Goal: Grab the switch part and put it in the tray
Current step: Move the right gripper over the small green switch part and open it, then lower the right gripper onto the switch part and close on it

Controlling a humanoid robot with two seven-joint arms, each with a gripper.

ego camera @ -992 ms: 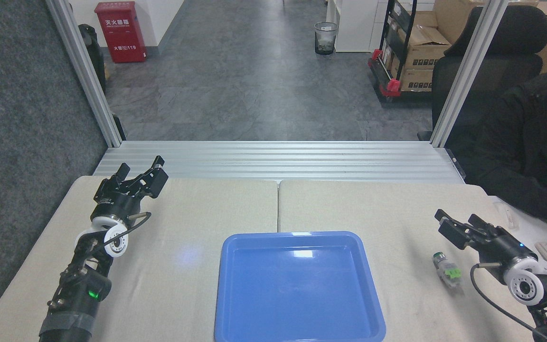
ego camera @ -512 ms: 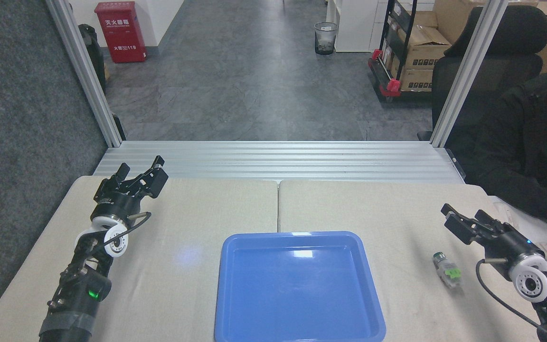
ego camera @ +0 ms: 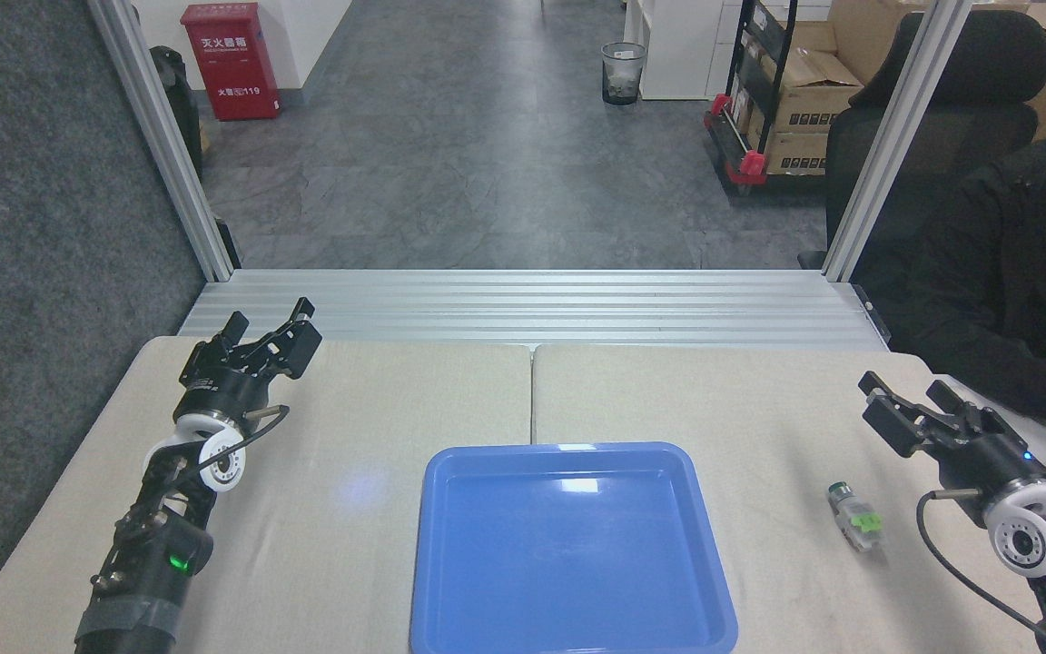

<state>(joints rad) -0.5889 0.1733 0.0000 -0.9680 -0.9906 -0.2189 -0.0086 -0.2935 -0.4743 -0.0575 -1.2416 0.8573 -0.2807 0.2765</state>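
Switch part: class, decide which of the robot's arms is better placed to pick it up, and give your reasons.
Right. The switch part lies right of the tray, near the open right gripper; the left gripper is across the table.

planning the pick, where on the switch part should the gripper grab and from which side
Grip the switch part across its white-grey middle, near the green clip, coming from above with the right gripper, which is the nearer one and stands open. The part lies flat on the table, long axis running away from the robot, so the fingers probably close best across its narrow width; the round dark end would likely slip.
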